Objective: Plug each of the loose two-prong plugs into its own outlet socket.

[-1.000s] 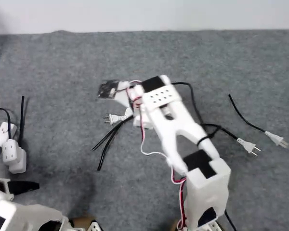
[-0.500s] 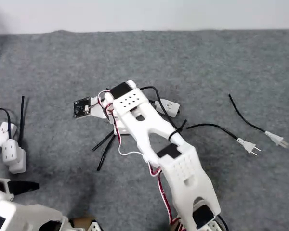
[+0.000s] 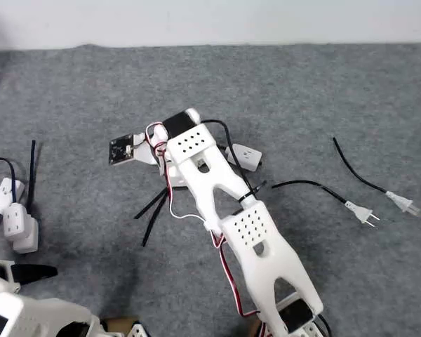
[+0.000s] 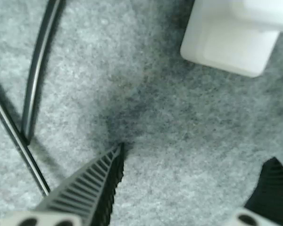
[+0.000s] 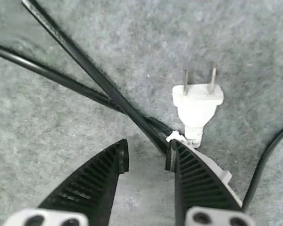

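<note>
Right hand [image 5: 146,146] low over grey worktop [image 3: 323,91], just left of centre socket [image 3: 243,155]; fingers narrowly apart, gripping nothing. White two-prong plug [image 5: 198,100] just beside one fingertip, crossed black cables [image 5: 85,75] ahead of fingers. Second plug [image 3: 362,213] and third plug [image 3: 405,203] well right of centre socket. Left hand [image 4: 196,155] spread wide, empty, far left of centre socket, near socket cluster [image 3: 17,223].

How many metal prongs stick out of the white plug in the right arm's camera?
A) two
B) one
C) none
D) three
A: the white plug has two thin metal prongs side by side, pointing away from the right end effector.
</note>
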Controlling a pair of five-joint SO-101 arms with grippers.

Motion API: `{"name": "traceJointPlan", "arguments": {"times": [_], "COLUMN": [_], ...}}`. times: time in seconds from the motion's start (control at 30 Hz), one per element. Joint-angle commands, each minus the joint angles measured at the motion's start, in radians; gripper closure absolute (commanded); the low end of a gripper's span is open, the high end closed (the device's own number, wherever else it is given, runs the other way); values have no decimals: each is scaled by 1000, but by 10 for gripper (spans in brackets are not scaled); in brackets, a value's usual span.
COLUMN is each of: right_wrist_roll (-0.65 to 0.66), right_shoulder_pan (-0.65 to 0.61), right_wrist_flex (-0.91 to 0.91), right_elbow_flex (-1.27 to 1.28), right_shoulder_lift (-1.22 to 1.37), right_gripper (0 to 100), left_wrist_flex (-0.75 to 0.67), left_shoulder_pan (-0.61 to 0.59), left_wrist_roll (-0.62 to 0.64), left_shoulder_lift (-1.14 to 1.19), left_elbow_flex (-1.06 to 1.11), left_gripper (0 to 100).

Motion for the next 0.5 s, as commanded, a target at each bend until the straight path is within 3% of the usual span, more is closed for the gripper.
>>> {"name": "traceJointPlan", "arguments": {"times": [0.0,0.1,0.3,0.47], "right_wrist_roll": [3,17,28,115], "right_shoulder_pan": [31,18,48,62], "right_wrist_flex": [58,54,51,45], "right_elbow_flex": [-178,-195,-195,-107], "right_shoulder_lift": [-2,-31,-38,48], "right_gripper": [822,790,574,609], "left_wrist_flex": [-84,-84,-84,-84], "left_shoulder_pan": [-55,-55,-52,-49], "left_wrist_roll": [-9,-9,-9,-9], "left_shoulder_lift": [46,46,46,46], "left_elbow_flex": [53,53,53,53], "left_gripper": [566,566,566,566]}}
